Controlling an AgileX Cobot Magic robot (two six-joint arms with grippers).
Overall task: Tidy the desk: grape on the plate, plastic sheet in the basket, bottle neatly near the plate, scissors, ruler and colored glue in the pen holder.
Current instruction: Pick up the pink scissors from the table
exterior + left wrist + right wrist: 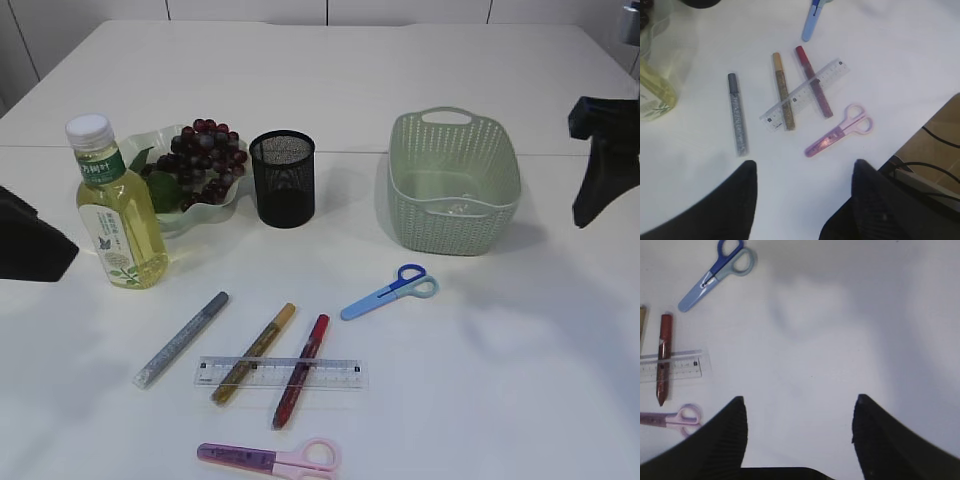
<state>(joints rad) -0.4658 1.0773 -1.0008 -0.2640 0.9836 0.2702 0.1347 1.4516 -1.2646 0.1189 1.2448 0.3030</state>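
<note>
A white table point(520, 380) holds everything, largest first. A pale green basket point(455, 182) sits far right, with something clear lying in its bottom, perhaps the plastic sheet. A yellow-tinted bottle point(112, 205) stands upright at the left, just beside a green-tinted plate point(222, 203) already heaped with dark grapes point(205, 160), so those parts look settled. Right of the plate stands the black mesh pen holder point(282, 178), seemingly empty. The loose items lie nearer: a clear ruler point(805, 94) resting across gold point(783, 92) and red point(813, 82) glue sticks, a silver glue stick point(737, 113) left of them, blue scissors point(389, 291) toward the basket, pink scissors point(839, 131) nearest.

The left gripper point(802, 172) hovers left of the glue sticks, jaws wide and empty. The right gripper point(800, 412) hangs over bare table, jaws wide, holding nothing.
</note>
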